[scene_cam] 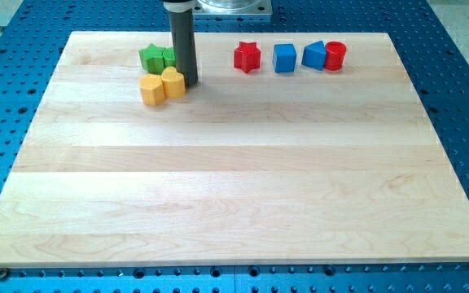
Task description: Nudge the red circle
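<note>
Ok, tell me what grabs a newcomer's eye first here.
The dark rod at the view's top, my tip against a yellow block in a green-and-yellow huddle. Then the row to its right, ending in the red circle touching a blue block.

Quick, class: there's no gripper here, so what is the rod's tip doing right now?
My tip: holds nothing, beside the yellow blocks and green blocks, far left of the red circle.

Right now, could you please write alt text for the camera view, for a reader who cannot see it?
My tip rests beside the yellow blocks and green blocks at the wooden board's upper left, far from the red circle, which touches a blue block at upper right.
</note>
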You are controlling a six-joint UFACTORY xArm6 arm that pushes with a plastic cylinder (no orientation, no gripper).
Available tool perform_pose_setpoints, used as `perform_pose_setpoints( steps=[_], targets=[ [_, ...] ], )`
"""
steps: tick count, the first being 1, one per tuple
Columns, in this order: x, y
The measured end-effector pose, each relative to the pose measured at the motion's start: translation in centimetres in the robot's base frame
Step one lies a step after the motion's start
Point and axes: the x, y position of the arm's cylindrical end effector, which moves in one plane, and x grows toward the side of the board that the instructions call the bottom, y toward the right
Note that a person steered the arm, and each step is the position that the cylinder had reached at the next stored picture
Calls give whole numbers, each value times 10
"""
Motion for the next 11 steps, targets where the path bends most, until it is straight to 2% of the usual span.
perform_pose_setpoints(
  steps=[1, 2, 4, 5, 6, 7, 8, 9, 10, 11],
  targets=[
    [18, -10],
    [24, 42],
    [21, 262],
    [-48, 398],
    [-118, 416],
    [-109, 362],
    [-79, 306],
    [-54, 290],
    [-50, 330],
    [-102, 358]
  ],
)
